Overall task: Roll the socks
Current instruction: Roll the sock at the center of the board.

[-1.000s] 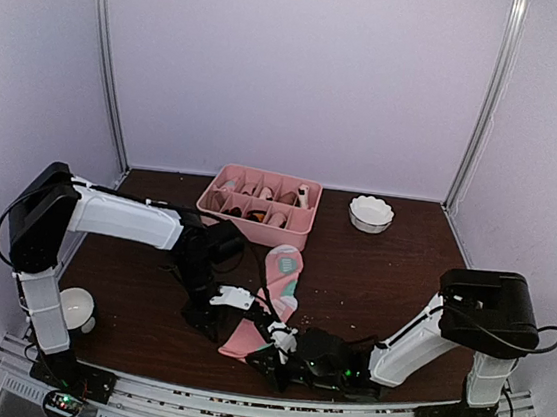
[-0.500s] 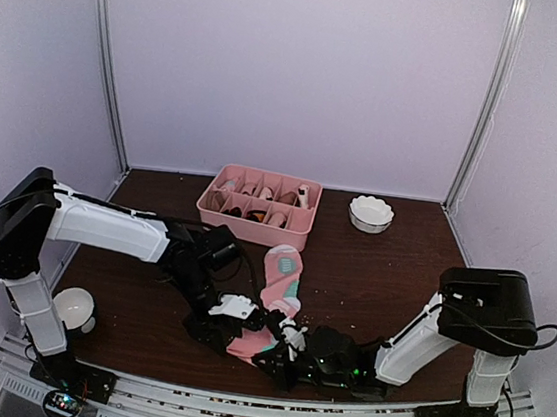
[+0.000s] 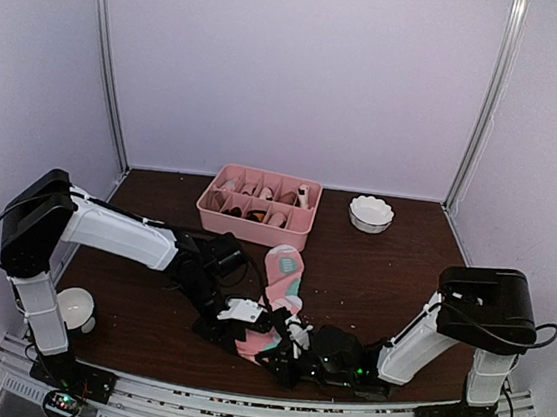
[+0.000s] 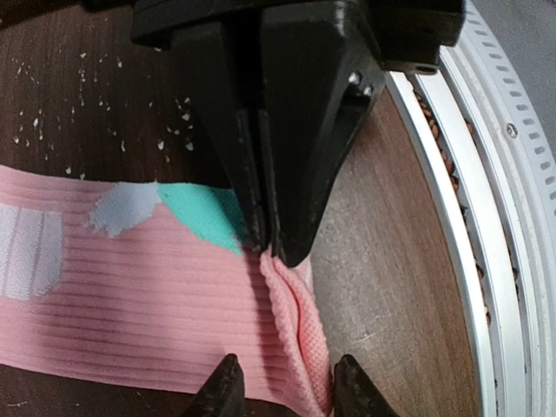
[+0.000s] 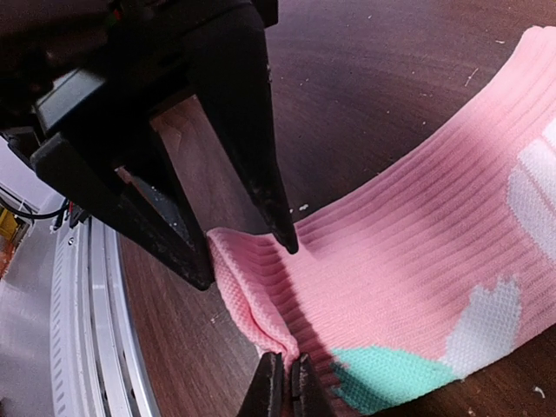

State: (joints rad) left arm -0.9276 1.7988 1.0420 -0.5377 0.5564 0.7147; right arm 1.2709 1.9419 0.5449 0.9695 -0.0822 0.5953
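Sock [image 4: 130, 287] pink, ribbed, teal and white patches; table [image 3: 372, 270] dark brown

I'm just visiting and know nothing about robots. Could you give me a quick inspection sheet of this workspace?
Surface: dark wooden table, pale specks scattered.
Job's things: pink sock lying flat, near end bunched into a fold.
Clutter: pink tray, white bowl, white cup.
Pincers: right pincer shut on the sock's fold; left pincer open, astride it.
Cables: black cables along both arms.
Surroundings: plain lilac walls.
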